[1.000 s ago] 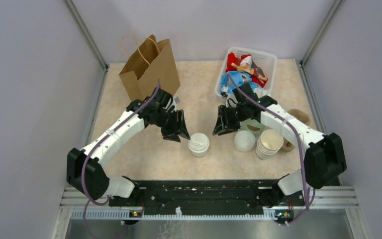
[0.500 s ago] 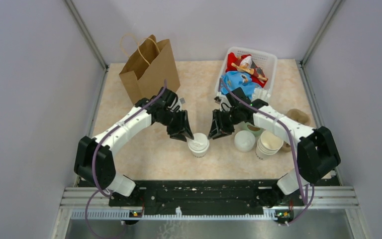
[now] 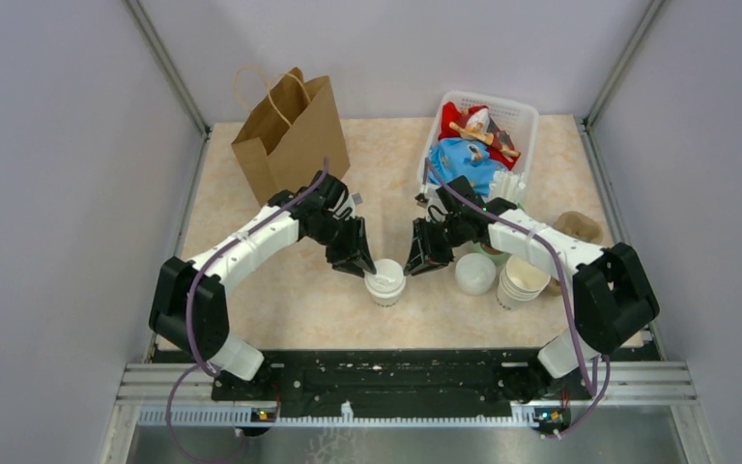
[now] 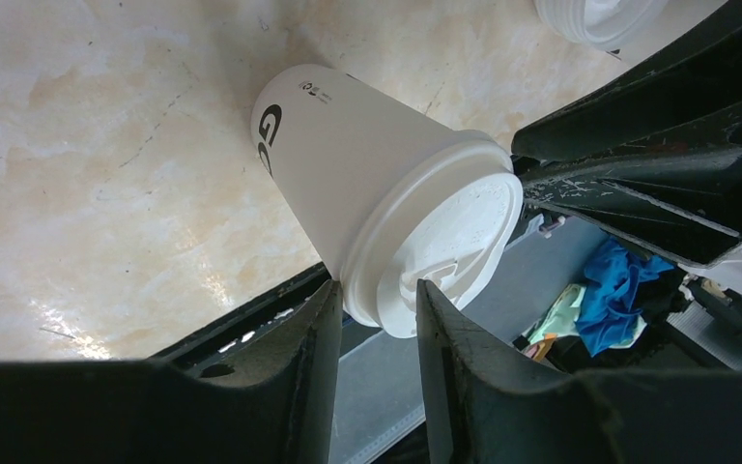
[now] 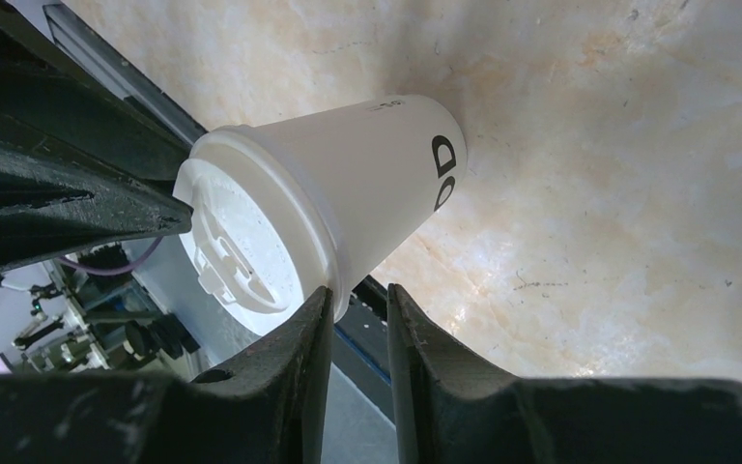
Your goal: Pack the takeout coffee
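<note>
Takeout coffee cup (image 3: 385, 282): upright on the tan table (image 3: 290, 300), front centre, just ahead of the arm bases. The white lid is on, and black lettering shows on the side in both wrist views.

Left gripper (image 3: 361, 268): at the cup's left rear. Its jaws are narrowly parted and the lid's rim sits at the mouth of the gap. You cannot tell from the pictures whether the fingers touch the lid.

Right gripper (image 3: 413, 265): at the cup's right rear and mirrored to the left one. Its jaws also stand a narrow slot apart, with the lid edge just at the tips. Nothing is clamped.

Brown paper bag (image 3: 295, 140): standing open at the rear left, well apart from the cup.

White basket (image 3: 527, 111): at the rear right, holding red and blue items.

Stack of paper cups (image 3: 523, 275) and a loose white lid (image 3: 475, 274): right of the coffee cup, under the right arm.
</note>
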`<action>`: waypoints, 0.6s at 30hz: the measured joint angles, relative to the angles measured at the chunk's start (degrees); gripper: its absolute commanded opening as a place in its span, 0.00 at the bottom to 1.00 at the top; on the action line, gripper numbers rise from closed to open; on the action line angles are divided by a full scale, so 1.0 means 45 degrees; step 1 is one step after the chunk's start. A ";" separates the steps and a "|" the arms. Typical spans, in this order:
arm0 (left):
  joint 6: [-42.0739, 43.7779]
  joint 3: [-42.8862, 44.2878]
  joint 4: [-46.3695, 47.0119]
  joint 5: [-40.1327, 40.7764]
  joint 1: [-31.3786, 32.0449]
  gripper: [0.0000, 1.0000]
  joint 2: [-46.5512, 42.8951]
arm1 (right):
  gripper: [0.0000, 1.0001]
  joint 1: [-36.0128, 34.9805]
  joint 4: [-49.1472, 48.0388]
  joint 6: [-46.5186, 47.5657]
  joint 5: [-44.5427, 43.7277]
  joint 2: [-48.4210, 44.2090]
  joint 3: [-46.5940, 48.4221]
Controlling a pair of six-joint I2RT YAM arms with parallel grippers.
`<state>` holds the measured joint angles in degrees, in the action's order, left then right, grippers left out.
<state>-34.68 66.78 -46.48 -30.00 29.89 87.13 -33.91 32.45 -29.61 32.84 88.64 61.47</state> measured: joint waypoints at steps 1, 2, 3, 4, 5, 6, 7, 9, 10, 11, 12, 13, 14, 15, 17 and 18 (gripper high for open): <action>0.0019 -0.0039 0.0024 -0.0044 0.0000 0.40 0.0039 | 0.27 -0.0010 -0.0010 -0.0019 0.0000 0.0005 -0.0024; 0.0034 -0.0063 0.0039 -0.0092 0.0000 0.39 0.0063 | 0.27 -0.0019 -0.0044 -0.0034 -0.0019 0.0010 -0.0068; 0.0039 -0.0087 0.0058 -0.0141 0.0000 0.39 0.0083 | 0.27 -0.0029 -0.0039 -0.0058 -0.0049 0.0010 -0.0092; 0.0063 -0.0102 0.0083 -0.0151 -0.0005 0.39 0.0087 | 0.27 -0.0034 -0.0068 -0.0087 -0.0049 0.0010 -0.0107; 0.0073 -0.0126 0.0102 -0.0155 -0.0010 0.39 0.0087 | 0.27 -0.0039 -0.0078 -0.0107 -0.0063 0.0010 -0.0117; 0.0078 -0.0146 0.0121 -0.0155 -0.0015 0.39 0.0087 | 0.27 -0.0044 -0.0136 -0.0141 -0.0063 0.0010 -0.0151; 0.0087 -0.0194 0.0180 -0.0170 -0.0019 0.38 0.0087 | 0.27 -0.0044 -0.0160 -0.0155 -0.0063 0.0010 -0.0160; 0.0141 -0.0350 0.0301 -0.0117 -0.0029 0.38 0.0087 | 0.27 -0.0049 -0.0204 -0.0253 -0.0102 0.0010 -0.0175; 0.0160 -0.0510 0.0413 -0.0146 -0.0024 0.40 0.0087 | 0.27 -0.0049 -0.0345 -0.0306 -0.0097 0.0010 -0.0238; 0.0165 -0.0651 0.0495 -0.0223 -0.0024 0.43 0.0087 | 0.27 -0.0049 -0.0403 -0.0369 -0.0092 0.0010 -0.0257; 0.0170 -0.0724 0.0568 -0.0282 -0.0029 0.48 0.0058 | 0.28 -0.0049 -0.0452 -0.0398 -0.0097 0.0010 -0.0272; 0.0223 -0.0743 0.0612 -0.0257 -0.0029 0.53 0.0005 | 0.28 -0.0068 -0.0457 -0.0432 -0.0112 0.0010 -0.0272; 0.0316 -0.0753 0.0607 -0.0209 -0.0024 0.57 -0.0058 | 0.28 -0.0068 -0.0457 -0.0447 -0.0136 0.0005 -0.0272; 0.0384 -0.0753 0.0583 -0.0112 -0.0019 0.64 -0.0126 | 0.28 -0.0073 -0.0452 -0.0471 -0.0155 0.0000 -0.0272; 0.0452 -0.0748 0.0529 0.0092 -0.0010 0.74 -0.0306 | 0.28 -0.0102 -0.0447 -0.0515 -0.0199 -0.0015 -0.0272; 0.0466 -0.0729 0.0481 0.0199 -0.0010 0.77 -0.0423 | 0.29 -0.0126 -0.0447 -0.0559 -0.0238 -0.0029 -0.0272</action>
<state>-32.58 63.51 -44.31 -29.10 29.85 85.23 -34.48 30.44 -32.12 31.77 88.51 60.25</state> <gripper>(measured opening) 0.670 0.283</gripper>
